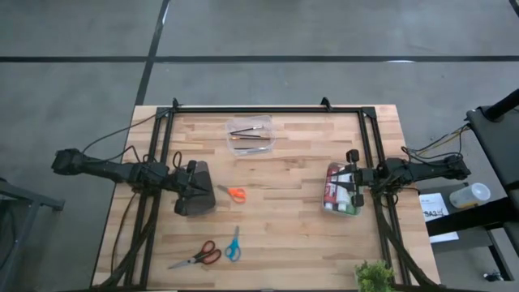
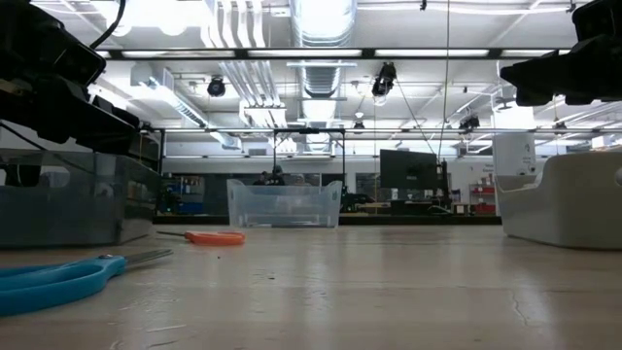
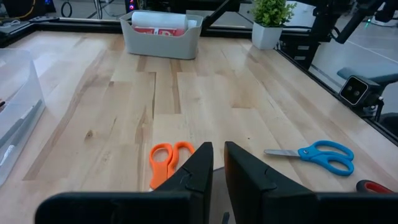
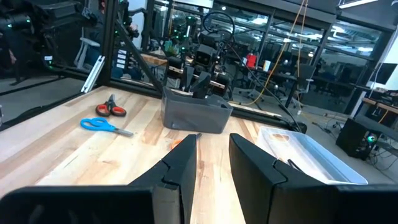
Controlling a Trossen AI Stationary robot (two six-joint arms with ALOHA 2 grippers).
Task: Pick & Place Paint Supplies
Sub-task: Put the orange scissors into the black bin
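Clear plastic forms the small tub (image 1: 250, 134) near the far edge of the table, and in it we count at least two thin dark brushes (image 1: 250, 130) lying crosswise; the exact number we cannot tell. The paint bottles (image 1: 335, 195) sit packed in a pale bin (image 1: 341, 213) near the right edge: we see red, white and green among them but cannot count them one by one. Three pairs of scissors lie on the wood: one orange pair (image 1: 234, 193) about mid-table, one blue pair (image 1: 233, 245) and one red pair (image 1: 198, 256) close together toward the near edge. One dark grey bin (image 1: 193, 188) stands on the left side, just beside the orange pair. One small potted plant (image 1: 375, 276) sits at the near right corner. The left gripper (image 3: 217, 163) hovers over the dark grey bin, its fingers (image 3: 194, 171) drawn close with only a thin gap, grasping nothing. The right gripper (image 4: 212, 154) hangs over the pale bin, its fingers likewise nearly together and holding nothing. The butcher-block table (image 1: 300, 211) has broad bare wood between the clear tub and the two bins, and through the middle toward the near edge. A black frame (image 1: 268, 108) runs along the far edge and down both sides, so the room at the left and right rims is narrow.
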